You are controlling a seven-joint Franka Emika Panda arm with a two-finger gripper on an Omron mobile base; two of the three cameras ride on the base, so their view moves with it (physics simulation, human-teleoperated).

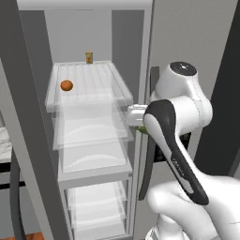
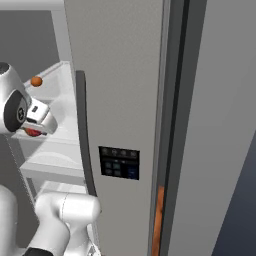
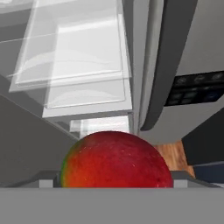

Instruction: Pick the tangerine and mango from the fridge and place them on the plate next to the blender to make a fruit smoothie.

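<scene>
**Mango held at gripper, tangerine on upper fridge shelf**

In the hand view, the mango [image 3: 116, 159] occupies the lower centre of the frame, red with a green-yellow patch at its left edge. It sits clenched between the gripper's two finger tips, whose grey ends show at its left and right flanks; the gripper [image 3: 116, 183] is grasping the mango. In the right base view, a red sliver of the mango [image 2: 33, 132] shows under the hand at centre left. In the left base view, a small green edge shows just below the white hand, at frame centre.

The fridge [image 1: 89, 140] stands open, its white interior and clear glass shelves at centre left of the left base view. The tangerine [image 1: 66, 85] rests on the upper shelf, toward that shelf's left side; in the right base view it appears at upper left [image 2: 36, 81]. A small yellow-orange jar [image 1: 89, 57] stands upright at the back of the same shelf, well apart from the tangerine.

The closed fridge door with its dark control panel [image 2: 119, 163] and long vertical handle [image 2: 84, 140] occupies the centre of the right base view.
</scene>
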